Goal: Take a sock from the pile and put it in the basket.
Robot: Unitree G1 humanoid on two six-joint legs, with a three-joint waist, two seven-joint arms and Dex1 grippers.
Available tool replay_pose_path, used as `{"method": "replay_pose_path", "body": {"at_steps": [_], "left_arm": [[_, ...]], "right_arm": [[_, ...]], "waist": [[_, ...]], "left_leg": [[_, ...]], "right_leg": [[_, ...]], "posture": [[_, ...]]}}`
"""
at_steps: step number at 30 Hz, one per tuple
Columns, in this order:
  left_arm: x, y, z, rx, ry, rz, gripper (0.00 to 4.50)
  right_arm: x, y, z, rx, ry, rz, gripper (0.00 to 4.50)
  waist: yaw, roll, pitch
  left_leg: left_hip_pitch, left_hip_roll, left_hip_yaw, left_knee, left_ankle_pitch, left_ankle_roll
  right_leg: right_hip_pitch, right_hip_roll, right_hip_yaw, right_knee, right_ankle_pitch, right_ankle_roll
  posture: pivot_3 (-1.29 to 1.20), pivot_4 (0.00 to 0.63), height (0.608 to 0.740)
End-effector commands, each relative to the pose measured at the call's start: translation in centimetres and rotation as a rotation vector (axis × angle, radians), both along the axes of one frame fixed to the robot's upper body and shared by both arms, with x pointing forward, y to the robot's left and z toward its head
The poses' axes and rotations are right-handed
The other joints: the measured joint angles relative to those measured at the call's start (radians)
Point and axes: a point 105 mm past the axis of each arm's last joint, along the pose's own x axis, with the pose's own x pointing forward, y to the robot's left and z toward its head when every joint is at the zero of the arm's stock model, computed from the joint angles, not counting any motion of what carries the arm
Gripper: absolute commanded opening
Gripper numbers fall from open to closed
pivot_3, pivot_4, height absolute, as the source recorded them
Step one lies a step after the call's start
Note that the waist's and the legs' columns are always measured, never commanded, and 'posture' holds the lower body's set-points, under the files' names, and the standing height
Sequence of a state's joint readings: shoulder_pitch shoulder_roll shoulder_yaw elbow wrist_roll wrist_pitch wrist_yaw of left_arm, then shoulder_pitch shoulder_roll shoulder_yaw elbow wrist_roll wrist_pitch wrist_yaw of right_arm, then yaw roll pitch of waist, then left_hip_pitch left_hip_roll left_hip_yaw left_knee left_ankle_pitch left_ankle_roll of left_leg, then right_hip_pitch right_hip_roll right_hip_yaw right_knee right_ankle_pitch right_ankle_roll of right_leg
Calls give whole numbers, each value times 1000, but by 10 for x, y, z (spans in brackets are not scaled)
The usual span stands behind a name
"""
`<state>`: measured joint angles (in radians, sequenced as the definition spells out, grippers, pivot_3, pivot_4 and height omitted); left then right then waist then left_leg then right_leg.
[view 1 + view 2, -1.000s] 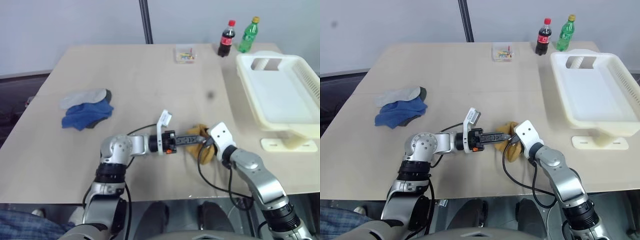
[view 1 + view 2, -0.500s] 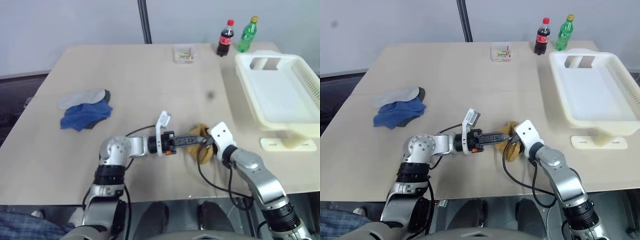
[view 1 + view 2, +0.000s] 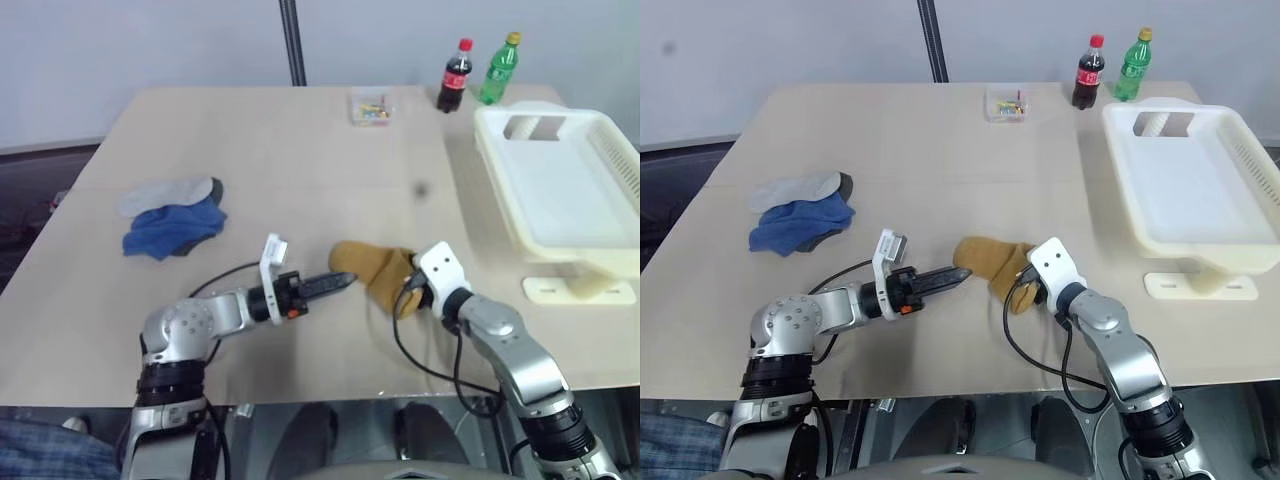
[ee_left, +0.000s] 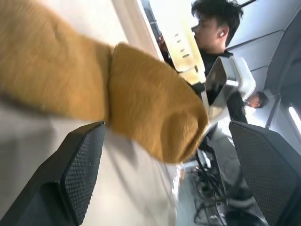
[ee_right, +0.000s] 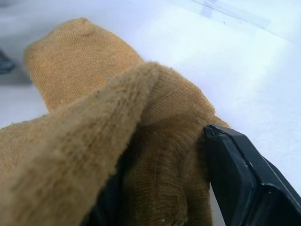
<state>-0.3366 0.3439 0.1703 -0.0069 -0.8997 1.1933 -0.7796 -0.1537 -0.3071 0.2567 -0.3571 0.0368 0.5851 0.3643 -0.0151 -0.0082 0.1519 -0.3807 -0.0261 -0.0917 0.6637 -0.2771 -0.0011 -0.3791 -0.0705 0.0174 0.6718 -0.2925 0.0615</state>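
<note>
One mustard sock [image 3: 368, 272] is lying sideways, its free end pointing toward the wide-apart left gripper [image 3: 340, 283]. The right gripper [image 3: 408, 288] is pinching its other end. Two bottles [image 3: 455, 76] are standing behind one basket [image 3: 560, 190].

The tan table [image 3: 300, 150] bears a mustard sock [image 3: 372, 272], a sock pile [image 3: 172, 218], a cream basket [image 3: 560, 190] (right edge), two bottles [image 3: 477, 72] and a clear box [image 3: 371, 108].
</note>
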Motion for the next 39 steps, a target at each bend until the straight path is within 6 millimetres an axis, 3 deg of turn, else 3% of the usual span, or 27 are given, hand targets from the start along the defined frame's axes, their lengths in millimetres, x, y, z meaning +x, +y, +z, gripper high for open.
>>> {"method": "replay_pose_path", "body": {"at_steps": [1, 5, 8, 12, 15, 20, 24, 28, 31, 39], "left_arm": [[-5, -7, -3, 25, -51, -43, 4479], [-36, -27, 12, -72, -79, -256, 4479], [-50, -36, 7, -40, -79, -362, 4479], [-44, -49, -21, 180, -174, -376, 4479], [-28, -59, -32, 361, -450, -334, 4479], [-32, -69, -28, 319, -603, -336, 4479], [-13, -64, -19, 256, -632, -118, 4479], [2, -38, -1, 116, -529, 194, 4479], [7, -25, 7, 57, -473, 328, 4479], [-8, -31, 21, -12, -508, 305, 4479]], "right_arm": [[3, -1, 8, -29, -36, 2, 2727], [4, -4, 5, -48, -26, -18, 2727], [5, -4, 3, -49, -20, -24, 2727], [3, -1, 3, -44, -16, -21, 2727], [2, -1, 3, -40, -14, -22, 2727], [0, -1, 1, -39, -8, -28, 2727], [-2, 1, 1, -35, -5, -23, 2727], [-4, 0, -1, -39, 1, -21, 2727], [-5, 0, -2, -40, 6, -20, 2727], [-6, 1, -5, -43, 17, -9, 2727]], "waist": [[-1, 0, 0], [-1, 0, 0], [0, 0, 0], [1, 0, 0], [5, 1, 0], [2, 1, 0], [1, 1, 0], [-1, 1, 0], [1, 1, 0], [0, 1, 0]], "left_leg": [[0, 0, 0, 0, 0, 0], [0, 0, 1, -2, 0, 0], [-1, 0, 1, -3, 0, 0], [1, 0, 1, -4, -1, 1], [1, 0, 1, -4, 0, 1], [1, 1, 1, -5, -1, 1], [1, 1, 1, -9, -1, 2], [1, 1, 1, -9, -1, 3], [1, 2, 0, -10, -1, 3], [1, 1, 1, -10, 0, 0]], "right_leg": [[0, 0, 0, 0, 0, 0], [-1, 0, 1, -2, 0, 0], [-1, 0, 0, -3, 0, 0], [0, 0, 1, -4, 0, 0], [1, 0, 1, -4, 0, 0], [1, 0, 1, -5, 0, -1], [0, 0, 0, -8, 0, 0], [0, 0, 0, -9, 0, 0], [0, 0, -1, -8, 0, 0], [0, 1, 0, -9, 1, 0]], "posture": [[0, 150, 740], [0, 150, 740], [0, 150, 740], [0, 150, 740], [0, 150, 740], [0, 150, 740], [0, 150, 740], [0, 150, 740], [0, 150, 740], [0, 150, 740]]}}
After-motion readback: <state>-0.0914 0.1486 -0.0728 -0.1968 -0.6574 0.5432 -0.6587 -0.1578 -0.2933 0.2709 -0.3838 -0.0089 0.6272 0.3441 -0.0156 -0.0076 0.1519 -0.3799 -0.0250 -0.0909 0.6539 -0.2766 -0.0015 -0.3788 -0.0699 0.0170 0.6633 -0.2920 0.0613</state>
